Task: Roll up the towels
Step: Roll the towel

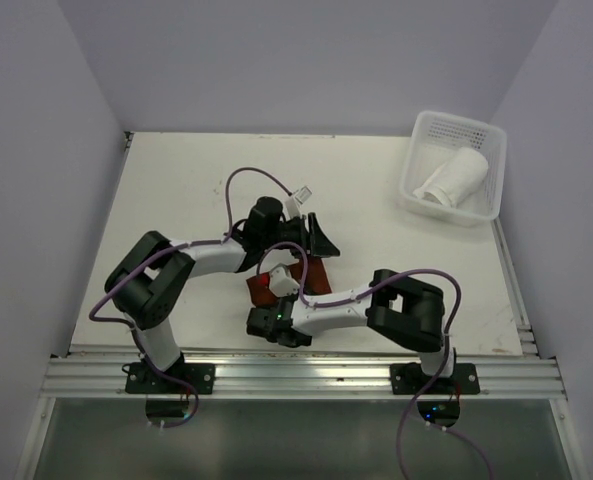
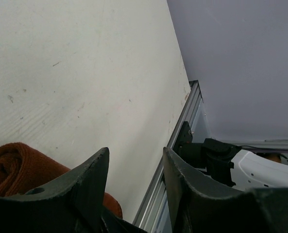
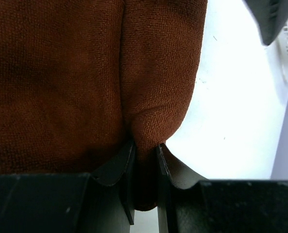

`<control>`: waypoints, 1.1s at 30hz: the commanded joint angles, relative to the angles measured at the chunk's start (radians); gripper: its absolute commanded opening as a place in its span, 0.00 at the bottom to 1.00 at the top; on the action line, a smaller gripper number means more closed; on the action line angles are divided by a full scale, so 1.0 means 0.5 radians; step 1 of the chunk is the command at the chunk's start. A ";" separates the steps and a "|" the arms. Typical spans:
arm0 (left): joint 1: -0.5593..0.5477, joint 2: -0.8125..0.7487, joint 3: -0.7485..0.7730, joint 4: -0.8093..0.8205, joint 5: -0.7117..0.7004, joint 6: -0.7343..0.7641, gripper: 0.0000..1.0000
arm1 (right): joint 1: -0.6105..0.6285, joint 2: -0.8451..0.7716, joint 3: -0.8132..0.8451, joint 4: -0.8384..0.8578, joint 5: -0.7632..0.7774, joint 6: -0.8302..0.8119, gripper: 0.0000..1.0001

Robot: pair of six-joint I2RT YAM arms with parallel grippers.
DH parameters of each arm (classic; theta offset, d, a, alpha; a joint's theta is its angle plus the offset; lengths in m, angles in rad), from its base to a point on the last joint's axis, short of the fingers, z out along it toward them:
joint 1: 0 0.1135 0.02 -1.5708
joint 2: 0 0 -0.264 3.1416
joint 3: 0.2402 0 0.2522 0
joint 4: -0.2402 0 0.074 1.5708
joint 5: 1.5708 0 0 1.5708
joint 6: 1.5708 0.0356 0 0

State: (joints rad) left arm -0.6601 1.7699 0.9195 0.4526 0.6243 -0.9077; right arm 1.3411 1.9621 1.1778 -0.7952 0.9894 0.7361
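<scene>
right gripper: is pinching a narrow fold at the edge of the rust towel. The jaws are sitting nearly together with cloth between them.
left gripper: is hanging with its jaws apart over the table, gripping nothing. The towel's rolled end is lying just beside one finger; I can't tell if they're touching.
rust towel: is sitting mid-table between the two grippers. Judging by the left wrist view it's partly rolled; the arms are hiding most of it from above.
white towel: is lying rolled in the basket at the far right corner, well apart from the action. Looks finished.
risk, slip: you're holding only a thin pinch of cloth. Pulling or twisting hard is likely stripping it out of the jaws and loosening the roll.
risk, unroll: nothing is pinning the roll. If you're letting go with the right gripper here, the free end may be springing open.
risk, collision: both grippers are working near each other over the same cloth. Bringing the left gripper in blind is risking finger-on-finger contact.
risk, skew: dragging by one edge is pulling the towel crooked, so the roll is probably coming out coned.
</scene>
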 commanded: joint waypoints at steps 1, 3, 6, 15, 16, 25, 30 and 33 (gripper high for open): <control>-0.014 -0.097 -0.090 0.122 0.043 -0.031 0.52 | 0.008 0.094 0.099 -0.213 0.055 0.093 0.03; -0.014 -0.104 -0.118 0.126 0.046 -0.016 0.52 | 0.011 0.128 0.145 -0.229 0.058 0.068 0.04; -0.020 -0.088 -0.179 0.159 0.077 -0.013 0.52 | 0.015 0.184 0.197 -0.269 0.058 0.044 0.04; -0.033 0.022 -0.290 0.230 0.114 0.021 0.52 | 0.039 0.322 0.298 -0.364 0.068 0.019 0.06; -0.036 0.034 -0.290 0.209 0.104 0.036 0.52 | 0.042 0.325 0.301 -0.358 0.065 0.013 0.06; -0.011 0.172 -0.370 0.126 -0.009 0.177 0.52 | 0.051 0.245 0.277 -0.309 0.055 -0.003 0.28; 0.072 0.280 -0.443 0.150 -0.040 0.232 0.48 | 0.051 0.074 0.197 -0.284 0.043 0.062 0.42; 0.084 0.274 -0.455 0.144 -0.064 0.260 0.48 | 0.051 -0.095 0.105 -0.245 0.010 0.120 0.45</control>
State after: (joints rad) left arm -0.6285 1.8664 0.7357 0.5774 0.6571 -0.8505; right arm 1.3689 2.0354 1.2526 -0.9581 1.0161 0.7319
